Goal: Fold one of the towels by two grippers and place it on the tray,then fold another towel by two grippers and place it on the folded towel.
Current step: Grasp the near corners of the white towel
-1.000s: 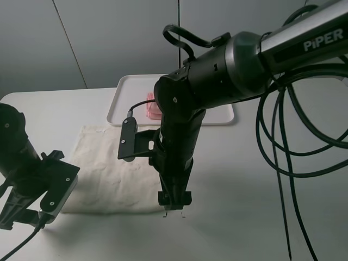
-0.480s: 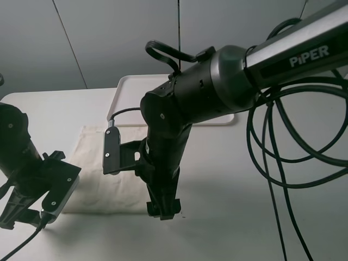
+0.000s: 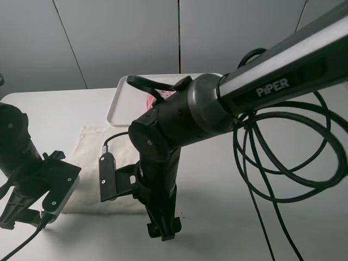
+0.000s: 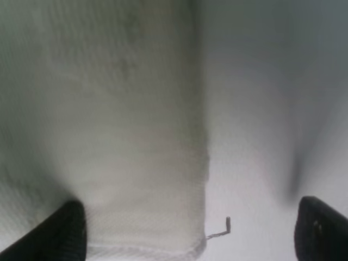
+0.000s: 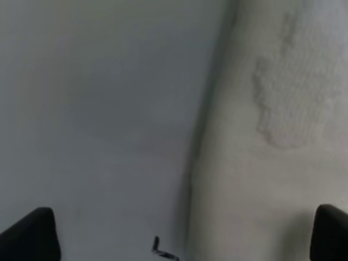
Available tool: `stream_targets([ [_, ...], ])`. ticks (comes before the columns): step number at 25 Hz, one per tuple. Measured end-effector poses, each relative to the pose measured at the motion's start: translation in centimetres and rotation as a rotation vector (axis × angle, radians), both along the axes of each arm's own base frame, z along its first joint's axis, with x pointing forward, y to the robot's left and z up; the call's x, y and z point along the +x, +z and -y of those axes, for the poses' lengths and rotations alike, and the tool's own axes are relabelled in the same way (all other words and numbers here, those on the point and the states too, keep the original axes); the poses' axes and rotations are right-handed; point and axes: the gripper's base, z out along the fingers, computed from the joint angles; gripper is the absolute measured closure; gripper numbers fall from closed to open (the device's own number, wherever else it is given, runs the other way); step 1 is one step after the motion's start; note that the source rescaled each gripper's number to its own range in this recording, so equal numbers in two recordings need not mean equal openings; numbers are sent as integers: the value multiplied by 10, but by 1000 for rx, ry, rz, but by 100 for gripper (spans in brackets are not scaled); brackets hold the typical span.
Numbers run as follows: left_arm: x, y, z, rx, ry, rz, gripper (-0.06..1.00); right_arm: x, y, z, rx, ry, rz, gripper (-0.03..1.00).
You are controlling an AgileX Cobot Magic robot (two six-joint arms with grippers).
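cream off-white terry-cloth towel (image 3: 89, 147): flat, just short of white plastic tray (image 3: 116, 103) | tray-far edge runs gripper to gripper | black left gripper (image 4: 196, 231): jaws apart astride one far corner | black right gripper (image 5: 179, 236): jaws apart astride the tray-far edge by its other corner

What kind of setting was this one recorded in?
Probably a robotics lab test bench, not a home. A bare white table stands against plain grey wall panels. The left arm and right arm work over props, a cream towel and a white tray.

Robotics lab, bare white table (image 3: 60, 111), grey panel wall (image 3: 119, 38), cabled PiPER arm (image 3: 261, 87)
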Motion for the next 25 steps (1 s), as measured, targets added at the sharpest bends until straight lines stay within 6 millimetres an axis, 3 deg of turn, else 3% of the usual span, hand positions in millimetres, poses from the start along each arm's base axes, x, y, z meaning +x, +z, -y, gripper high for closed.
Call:
stream_targets([
  [11,0,0,0,2,37,2,-5,0,-8,2,-35,22,-1,0],
  [13,0,0,0,2,39,2,-5,1,-8,2,-31,24,8,13],
  [19,0,0,0,2,39,4,-5,4,-8,0,-13,23,41,77],
  [21,0,0,0,1,39,6,-5,6,-8,-1,1,7,58,92],
  [25,0,0,0,1,39,6,-5,7,-7,-3,16,-30,69,97],
])
